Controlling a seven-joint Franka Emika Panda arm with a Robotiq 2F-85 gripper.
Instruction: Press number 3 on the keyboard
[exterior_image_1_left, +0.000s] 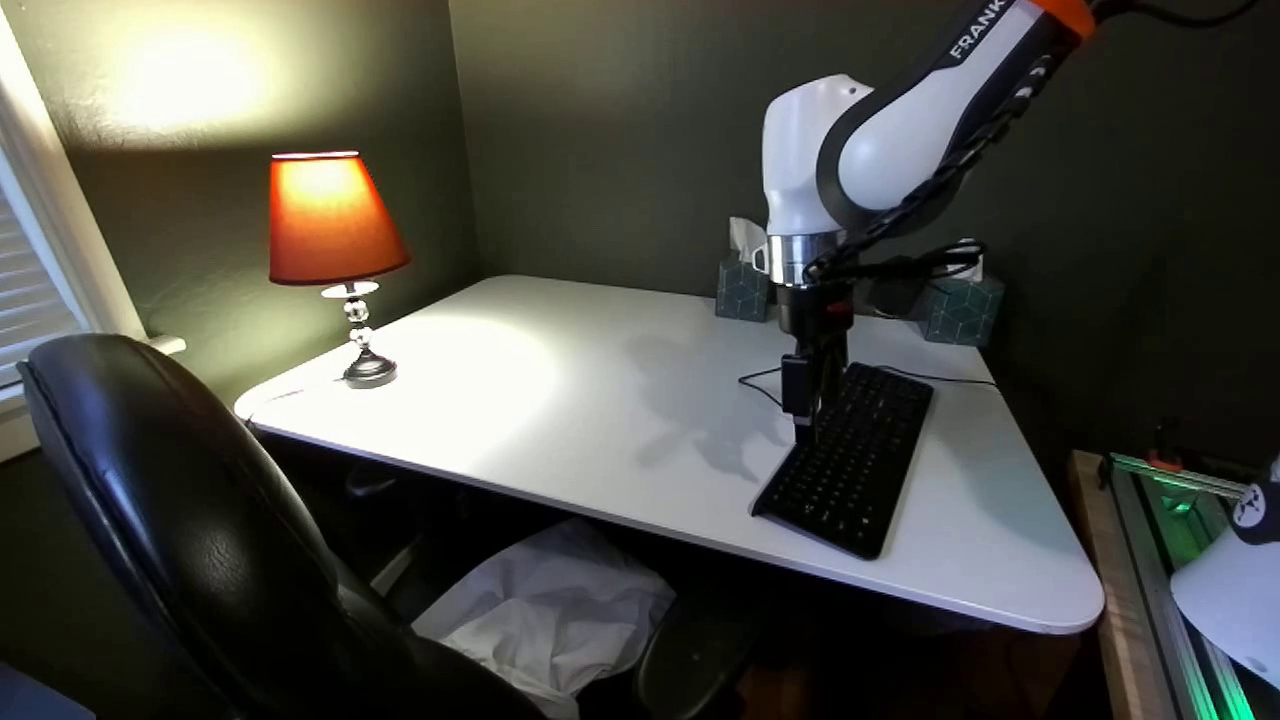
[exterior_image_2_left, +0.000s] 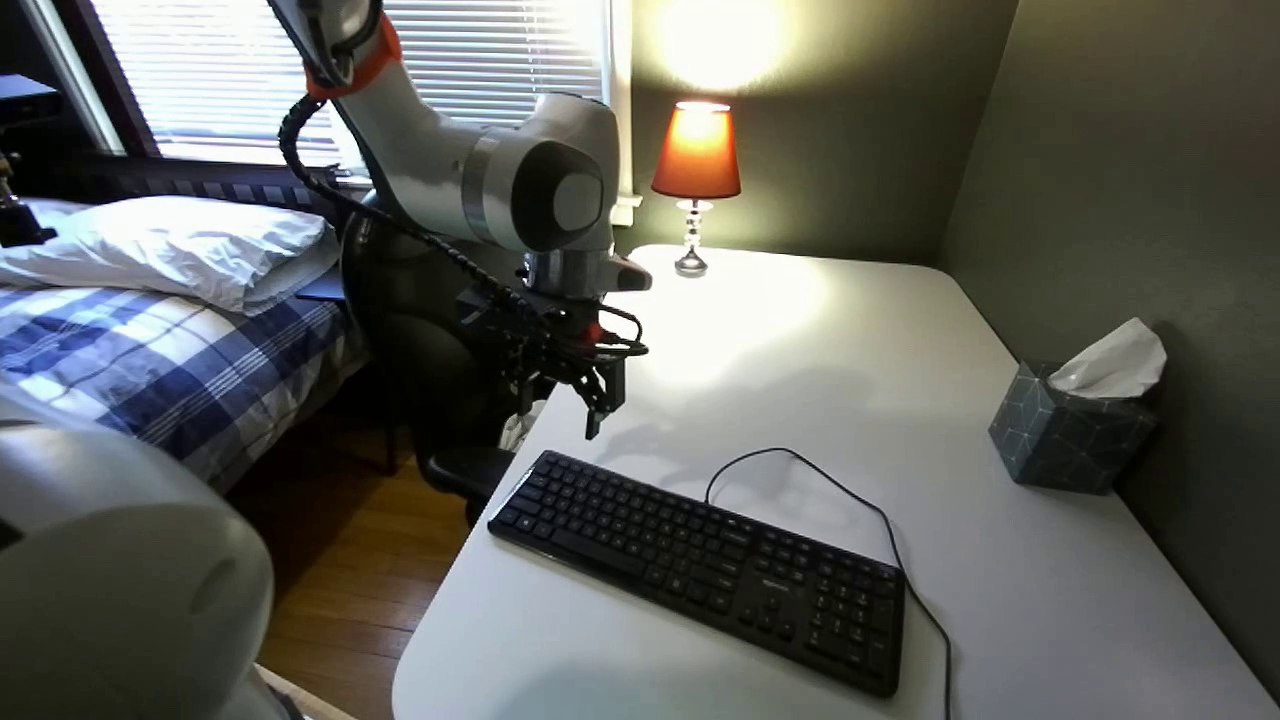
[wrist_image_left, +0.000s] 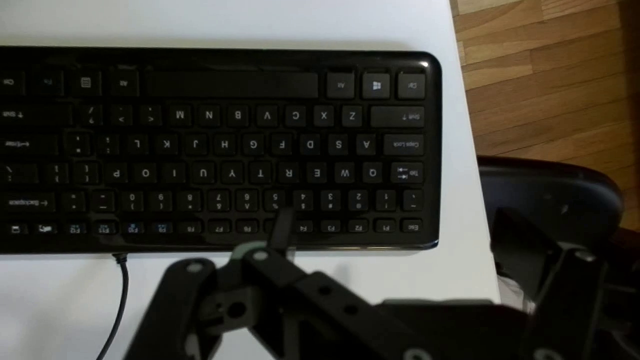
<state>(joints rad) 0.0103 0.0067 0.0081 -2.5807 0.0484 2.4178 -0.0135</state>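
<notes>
Spread hand (exterior_image_2_left: 559, 418) near keyboard (exterior_image_2_left: 690, 562), lit lamp (exterior_image_2_left: 697, 155), 2 tissue boxes (exterior_image_2_left: 1068, 435)

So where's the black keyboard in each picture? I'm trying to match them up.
In an exterior view: keyboard, right of centre, below the middle.
In an exterior view: keyboard, lower middle, slanting down to the right.
In the wrist view: keyboard, from the left edge past centre, letters upside down.
Shared landmark: its thin black cable, visible in all three.
</notes>
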